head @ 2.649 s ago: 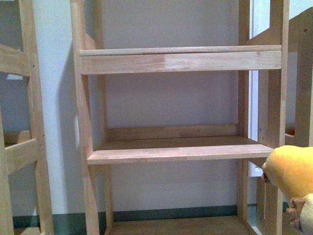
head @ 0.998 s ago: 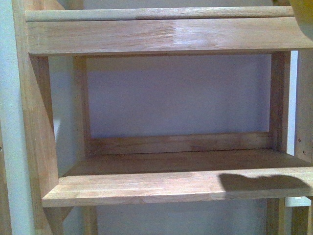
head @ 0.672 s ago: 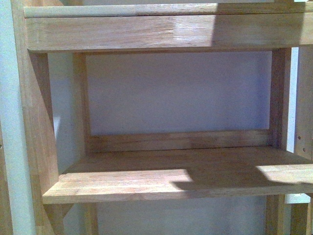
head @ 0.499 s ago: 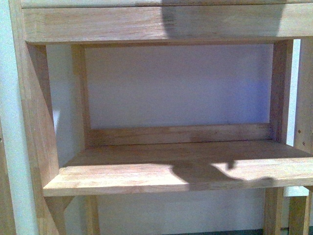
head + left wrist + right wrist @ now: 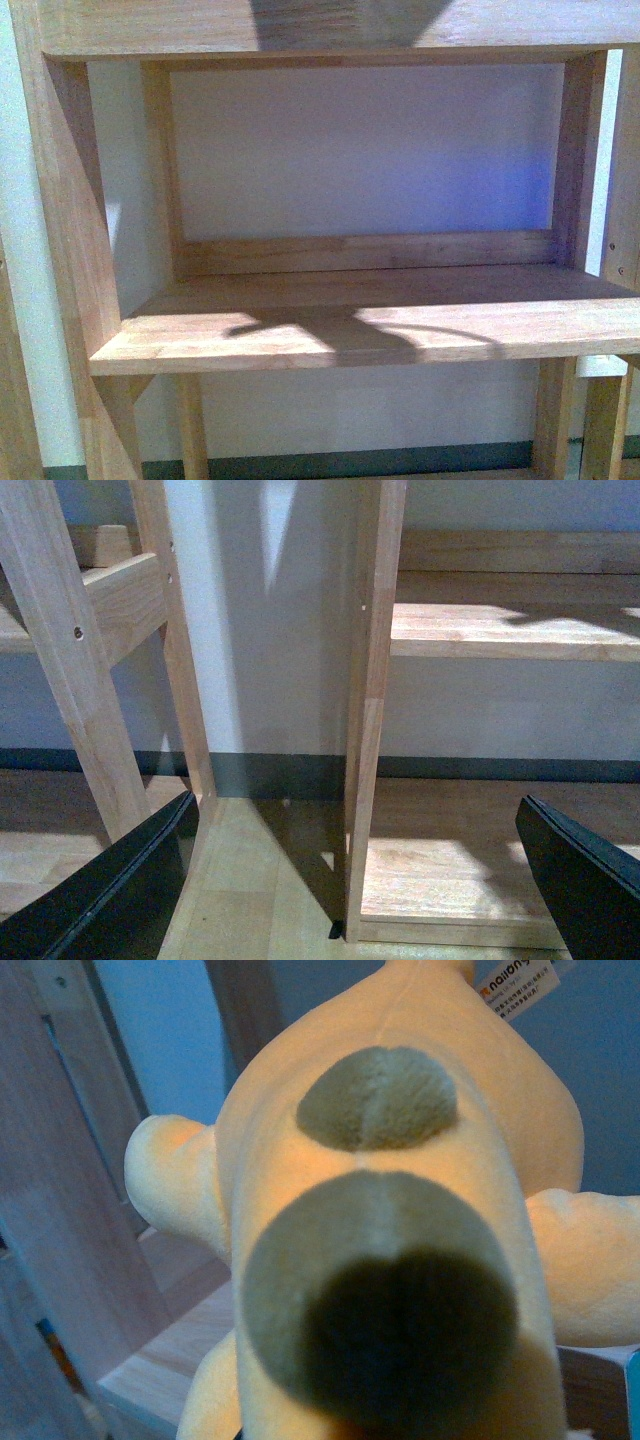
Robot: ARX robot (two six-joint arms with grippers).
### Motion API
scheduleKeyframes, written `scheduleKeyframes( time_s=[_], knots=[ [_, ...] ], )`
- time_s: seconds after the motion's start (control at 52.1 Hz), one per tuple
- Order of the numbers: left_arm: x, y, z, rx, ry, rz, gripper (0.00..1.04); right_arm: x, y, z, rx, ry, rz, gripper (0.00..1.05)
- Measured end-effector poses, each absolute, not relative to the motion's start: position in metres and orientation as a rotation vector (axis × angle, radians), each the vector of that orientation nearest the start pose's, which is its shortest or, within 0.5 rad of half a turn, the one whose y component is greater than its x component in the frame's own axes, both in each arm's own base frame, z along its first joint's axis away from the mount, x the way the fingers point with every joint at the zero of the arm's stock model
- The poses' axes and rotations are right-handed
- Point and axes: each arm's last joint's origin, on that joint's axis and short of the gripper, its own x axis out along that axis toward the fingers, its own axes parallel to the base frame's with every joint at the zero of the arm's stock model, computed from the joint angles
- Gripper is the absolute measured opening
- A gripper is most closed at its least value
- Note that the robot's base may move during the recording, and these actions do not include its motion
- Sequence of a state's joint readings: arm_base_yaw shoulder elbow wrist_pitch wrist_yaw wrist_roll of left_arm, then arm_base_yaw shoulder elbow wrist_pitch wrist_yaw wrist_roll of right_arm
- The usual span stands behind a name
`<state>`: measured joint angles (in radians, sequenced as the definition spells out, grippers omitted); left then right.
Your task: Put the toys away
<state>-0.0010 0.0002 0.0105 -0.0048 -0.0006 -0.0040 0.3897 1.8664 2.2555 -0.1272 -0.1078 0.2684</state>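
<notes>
Wooden shelf (image 5: 330, 335) (light wood) carries only a shadow.

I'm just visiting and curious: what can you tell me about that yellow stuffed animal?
The stuffed animal shows only in the right wrist view, very close and filling most of it. It looks like soft orange-yellow plush with two grey-brown patches, the nearer one dark in the middle. Rounded limbs stick out at its sides, and a white printed tag sits at its far end. Wooden shelving stands behind it. What holds it is hidden.
</notes>
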Motion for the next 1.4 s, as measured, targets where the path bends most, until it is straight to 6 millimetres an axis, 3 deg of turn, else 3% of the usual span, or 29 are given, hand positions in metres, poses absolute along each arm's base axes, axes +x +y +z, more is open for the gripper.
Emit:
scheduleKeyframes(
  time_s=[0.154,0.269,0.729,0.979,1.152,1.209,1.401],
  knots=[
    [0.097,0.0,0.167,-0.004,-0.006,-0.001,0.99,0.381,0.182,0.532,0.373,-0.169,0.625,0.08],
    [0.097,0.0,0.167,-0.004,-0.006,-0.001,0.99,0.388,0.189,0.532,0.408,-0.16,0.651,0.08],
    [0.097,0.0,0.167,-0.004,-0.006,0.0,0.99,0.4,0.208,0.526,0.617,-0.164,0.815,0.08],
    [0.097,0.0,0.167,-0.004,-0.006,0.0,0.99,0.419,0.213,0.496,0.752,-0.07,0.894,0.08],
    [0.097,0.0,0.167,-0.004,-0.006,0.0,0.99,0.412,0.206,0.494,0.75,-0.049,0.897,0.08],
    [0.097,0.0,0.167,-0.004,-0.006,-0.001,0.99,0.41,0.205,0.494,0.745,-0.046,0.894,0.14],
    [0.097,0.0,0.167,-0.004,-0.006,0.0,0.99,0.403,0.201,0.491,0.648,-0.08,0.834,0.55]
  ],
)
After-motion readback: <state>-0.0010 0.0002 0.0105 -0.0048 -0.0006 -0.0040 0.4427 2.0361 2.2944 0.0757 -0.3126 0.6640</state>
